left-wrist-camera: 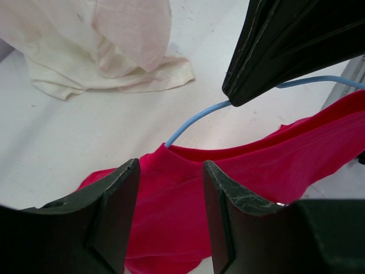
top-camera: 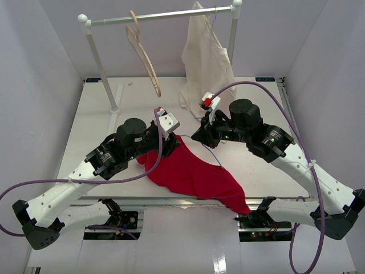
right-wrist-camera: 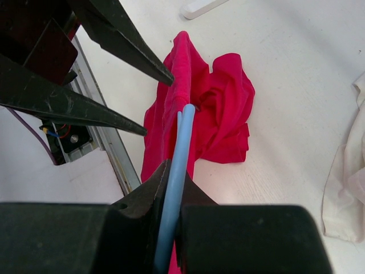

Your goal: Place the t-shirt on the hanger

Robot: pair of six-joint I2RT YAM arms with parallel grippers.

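One t-shirt (top-camera: 194, 171), red, hangs from the hanger above the table (top-camera: 102, 125). It runs from the middle towards the near right side, and its lower end reaches over the near edge. The hanger (right-wrist-camera: 179, 154), a thin blue wire, goes with both ends into the shirt; only the middle of the wire is out of the cloth.

The right gripper (right-wrist-camera: 175, 171) is clenched on this wire, with both fingers pressed against it from the sides, and holds it just above the shirt. The left gripper (left-wrist-camera: 171, 165) stands released, its fingers (left-wrist-camera: 114, 205) apart with nothing between them. It hangs close over the upper edge of the shirt, opposite the right gripper. In the right wrist view one of its tips seems to touch the red fold; I cannot tell this for sure.

Behind the arms, at the far side of the table, stands a rail (top-camera: 159, 16). On it hang a wooden hanger (top-camera: 145, 57) and a cream garment (top-camera: 205, 63), whose hem lies on the table.
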